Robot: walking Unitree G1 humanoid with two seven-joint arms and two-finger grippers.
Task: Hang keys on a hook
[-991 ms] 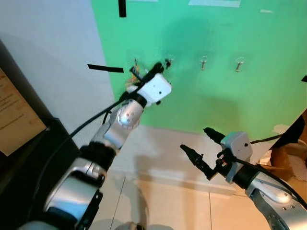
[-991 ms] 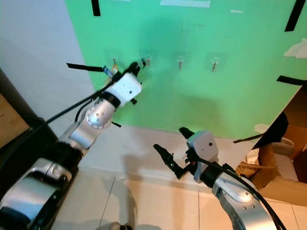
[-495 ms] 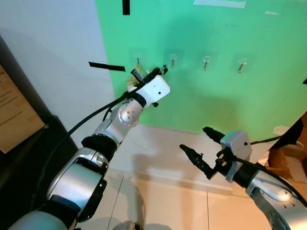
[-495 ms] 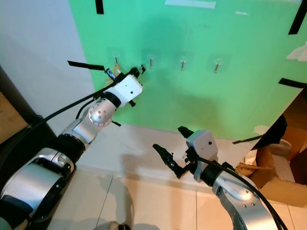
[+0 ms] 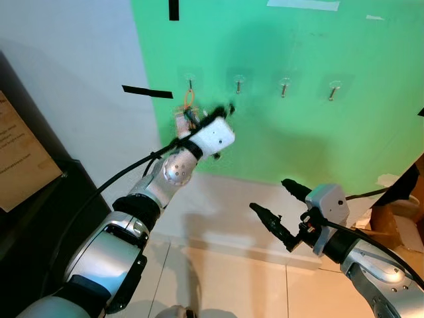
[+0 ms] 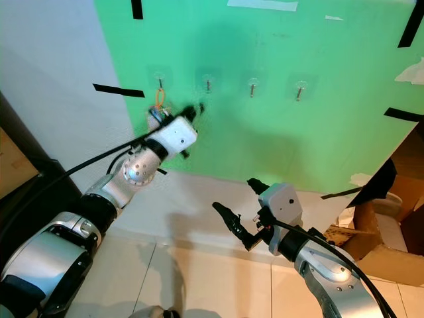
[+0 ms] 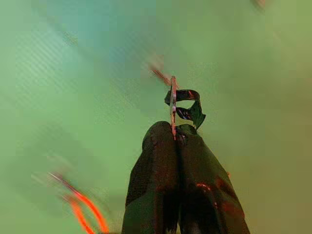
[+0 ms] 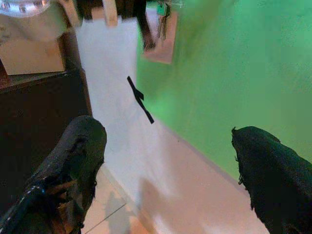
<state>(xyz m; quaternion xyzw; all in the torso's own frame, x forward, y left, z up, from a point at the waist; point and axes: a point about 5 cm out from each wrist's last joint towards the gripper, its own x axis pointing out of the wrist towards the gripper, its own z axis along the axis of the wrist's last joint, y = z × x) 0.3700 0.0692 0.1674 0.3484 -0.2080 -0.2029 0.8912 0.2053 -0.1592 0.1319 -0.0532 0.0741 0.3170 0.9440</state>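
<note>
Orange-looped keys (image 5: 186, 114) on leftmost hook (image 5: 190, 83), left fingers (image 5: 215, 111) beside; no legible writing.

the wall (image 5: 298, 132) is bright green, and the part at 9 o'clock (image 5: 66, 79) is white-grey. black tape strips (image 5: 146, 92) are stuck on it. four small silver hooks (image 5: 283, 87) sit in a row. an orange loop (image 5: 189, 99) hangs from the first hook (image 5: 190, 82) with the keys (image 5: 183, 120). the left gripper (image 5: 222, 110) is black, with a white box and a shiny silver arm. the right gripper (image 5: 281, 211) at 5 o'clock is black too. the floor (image 5: 225, 278) is pale cream tiles. a brown cardboard box (image 5: 397, 212) sits at 4 o'clock.
</note>
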